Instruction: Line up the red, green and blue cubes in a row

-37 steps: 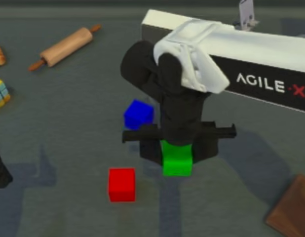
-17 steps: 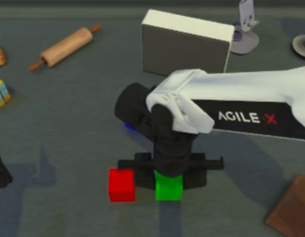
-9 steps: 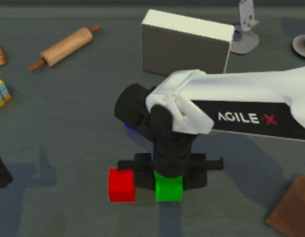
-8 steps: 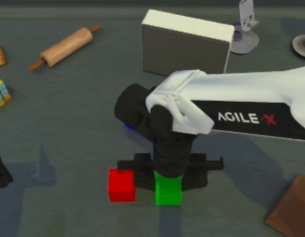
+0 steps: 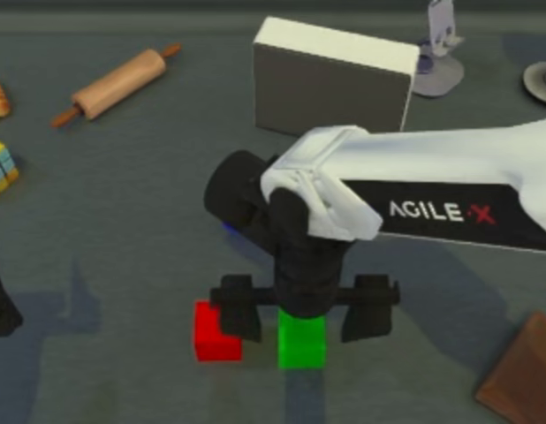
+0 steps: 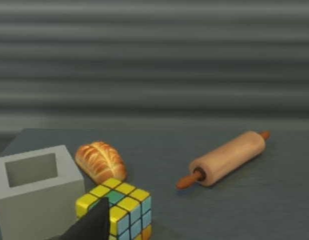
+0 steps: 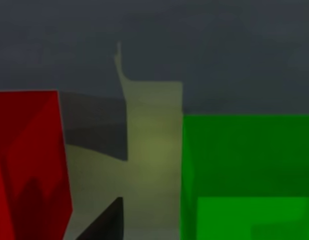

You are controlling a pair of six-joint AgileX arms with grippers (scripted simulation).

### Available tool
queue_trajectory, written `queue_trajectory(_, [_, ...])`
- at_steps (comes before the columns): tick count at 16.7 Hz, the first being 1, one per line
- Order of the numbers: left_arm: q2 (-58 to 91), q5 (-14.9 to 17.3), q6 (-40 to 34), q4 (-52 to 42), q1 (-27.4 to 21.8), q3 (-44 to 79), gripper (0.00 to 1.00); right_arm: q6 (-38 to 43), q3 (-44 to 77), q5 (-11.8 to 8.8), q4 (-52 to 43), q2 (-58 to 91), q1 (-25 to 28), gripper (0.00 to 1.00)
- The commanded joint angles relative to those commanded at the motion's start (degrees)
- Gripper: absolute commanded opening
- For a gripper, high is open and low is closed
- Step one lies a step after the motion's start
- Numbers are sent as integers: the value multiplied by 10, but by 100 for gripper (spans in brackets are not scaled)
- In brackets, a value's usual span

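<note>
Top view: I am letting go of the green cube [image 5: 301, 341] just beside the red cube [image 5: 216, 333], near the table's front edge.

My right gripper [image 5: 301, 318] is hanging over the green cube with its fingers spread clear of both sides; my left arm is sitting parked at the left edge. The blue cube [image 5: 229, 227] is peeking out from under my arm, behind the pair. Doing this well means rising straight up, because one finger is hovering close to the red cube and any sideways drift risks nudging the row.
</note>
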Motion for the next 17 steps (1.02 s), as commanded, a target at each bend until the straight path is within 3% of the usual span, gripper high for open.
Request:
queue_trajectory(7, [0, 0, 0, 0, 0, 0, 100, 0, 9, 0, -10, -3, 0, 100])
queue_trajectory(13, [0, 0, 0, 0, 0, 0, 100, 0, 88, 0, -128, -35, 4, 100])
queue_trajectory(17, [0, 0, 0, 0, 0, 0, 100, -1, 100, 0, -142, -43, 4, 100])
